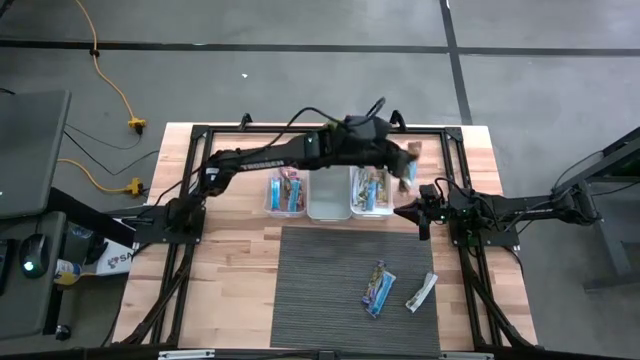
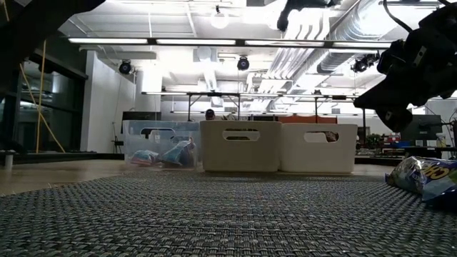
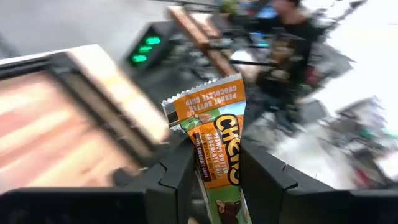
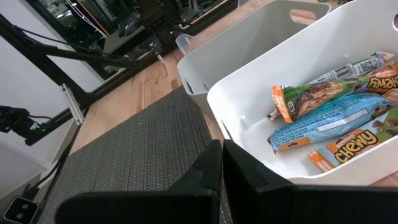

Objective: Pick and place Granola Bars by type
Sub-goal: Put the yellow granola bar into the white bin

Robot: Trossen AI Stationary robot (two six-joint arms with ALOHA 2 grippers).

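A grey woven mat [image 1: 355,285] covers the near middle of the wooden surface [image 1: 230,270]. Behind it stand three bins in a row: the left bin [image 1: 287,192] holds blue-wrapped bars, the middle bin [image 1: 329,195] looks empty, and the right bin [image 4: 298,93] holds orange and blue granola bars [image 4: 329,118]. The left gripper [image 3: 214,177] hangs just past the right bin's far corner, jaws clamped on an orange-brown bar [image 3: 217,134] (peanut butter chocolate chip). The right gripper [image 1: 425,212] waits beside the right bin, jaws closed, empty. Three bars remain on the mat, a blue bar [image 1: 377,288], a multicoloured bar against it and a white-silver bar [image 1: 421,292].
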